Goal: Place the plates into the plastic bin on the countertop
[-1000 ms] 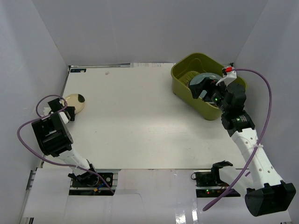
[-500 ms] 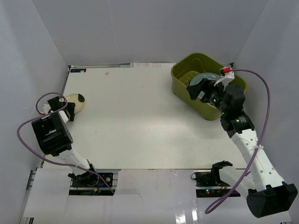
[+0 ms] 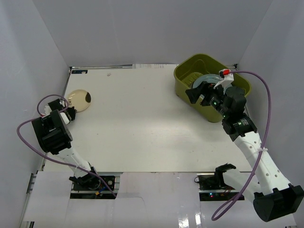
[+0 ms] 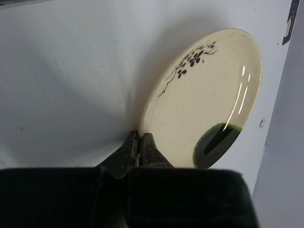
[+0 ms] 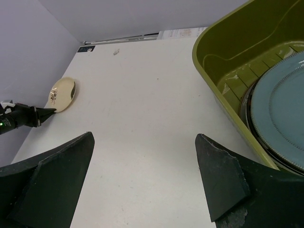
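Note:
My left gripper (image 3: 70,110) is shut on the near rim of the tan plate (image 3: 79,99), a small cream plate with a dark green patch and a blossom branch, at the countertop's far left. The left wrist view shows the closed fingertips (image 4: 140,138) pinching the tilted plate (image 4: 204,95). My right gripper (image 3: 198,93) is open and empty over the near-left wall of the olive-green plastic bin (image 3: 176,76). The bin (image 5: 228,42) holds a teal plate (image 5: 280,114) on a dark-rimmed plate. The other plates are hidden.
The white countertop (image 3: 137,123) is boxed in by white walls on the left, back and right. The left wall is close beside the held plate (image 5: 62,94). A dark label (image 3: 80,71) lies at the far left corner.
The left gripper has turned the tan plate so its face shows more from above. The right gripper has moved left, from above the bin's plates towards its near-left wall.

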